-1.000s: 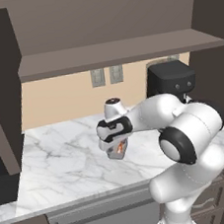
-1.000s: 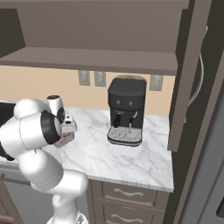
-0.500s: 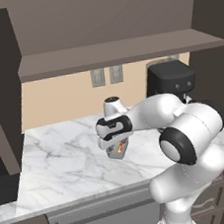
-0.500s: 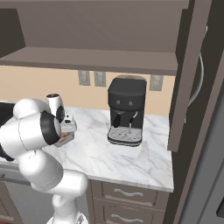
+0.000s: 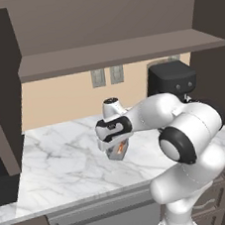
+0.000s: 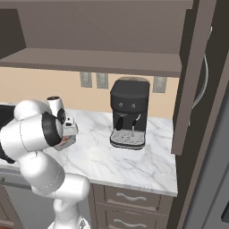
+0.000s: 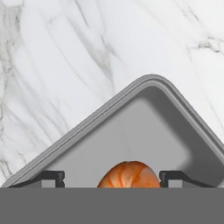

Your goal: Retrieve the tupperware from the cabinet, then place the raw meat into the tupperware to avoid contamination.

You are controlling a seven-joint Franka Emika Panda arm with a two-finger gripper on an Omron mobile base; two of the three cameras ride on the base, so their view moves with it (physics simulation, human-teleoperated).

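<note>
The tupperware (image 7: 131, 131) is a shallow grey container that rests on the marble counter (image 5: 65, 160). The raw meat (image 7: 127, 175), a small orange curled piece, lies inside it. My gripper (image 7: 113, 177) hangs straight above, open, with a dark fingertip on each side of the meat and a clear gap to it only on the left. From the base, the gripper (image 5: 113, 143) hovers just over the tupperware (image 5: 117, 152), where an orange spot shows. From the other side, the tupperware (image 6: 66, 142) peeks out beside my arm. The cabinet (image 5: 117, 54) stands open above, its shelf bare.
A black coffee machine (image 6: 129, 114) stands on the counter to the right, against the wall. An open cabinet door (image 6: 192, 76) juts out at the right end. Wall sockets (image 5: 106, 76) sit behind. Bare marble spreads left of the tupperware, and drawers (image 6: 129, 197) lie below.
Hardly anything: the hand has lifted a touch above the tupperware, and the jaws stay wide apart.
</note>
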